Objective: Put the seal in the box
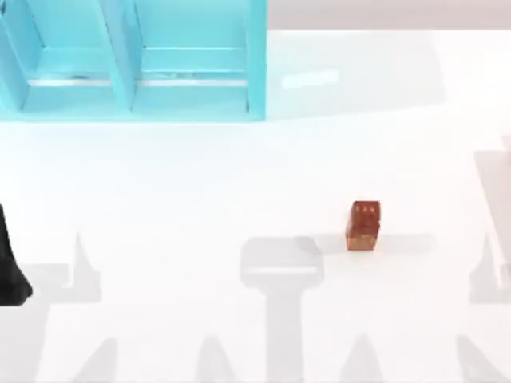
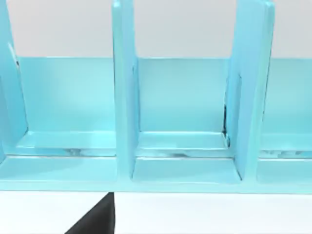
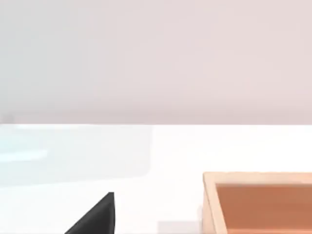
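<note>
1. The white surface carries a large turquoise compartmented rack at the top view's upper left.
2. A light wooden box with an orange-brown interior appears at the right wrist view's lower right.
3. The small reddish-brown amber-like block seal stands right of centre in the top view, untouched.
4. The left arm sits parked at the left edge.
5. Tool state: cannot tell for either arm.
6. Recommended: approach the seal from above with the right tool, straddling its narrow sides squarely.

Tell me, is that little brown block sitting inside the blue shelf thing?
No, the seal stands alone on the white table, well apart from the blue rack.
</note>
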Available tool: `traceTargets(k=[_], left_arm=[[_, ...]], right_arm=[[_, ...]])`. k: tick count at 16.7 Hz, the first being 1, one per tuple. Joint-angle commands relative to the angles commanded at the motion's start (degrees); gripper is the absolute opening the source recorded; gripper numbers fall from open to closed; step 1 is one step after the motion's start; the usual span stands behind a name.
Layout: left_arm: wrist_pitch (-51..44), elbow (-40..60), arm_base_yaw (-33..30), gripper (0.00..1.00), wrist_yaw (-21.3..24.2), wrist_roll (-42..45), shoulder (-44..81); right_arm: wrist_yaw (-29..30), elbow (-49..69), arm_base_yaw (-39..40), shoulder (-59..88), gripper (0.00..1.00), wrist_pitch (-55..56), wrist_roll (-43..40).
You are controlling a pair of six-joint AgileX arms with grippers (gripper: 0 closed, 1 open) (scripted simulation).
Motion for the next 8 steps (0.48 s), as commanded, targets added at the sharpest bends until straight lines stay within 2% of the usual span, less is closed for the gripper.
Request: traceTargets(k=[4, 8], left_arm=[[0.0, 0.0, 0.0, 1.0, 0.0, 0.0, 0.0], [0.0, 0.0, 0.0, 1.0, 0.0, 0.0, 0.0]], right_arm=[[0.02, 1.75, 1.33, 1.71, 1.0, -1.37, 1.05], [0.27, 12.52, 7.92, 12.46, 1.0, -9.13, 6.5]])
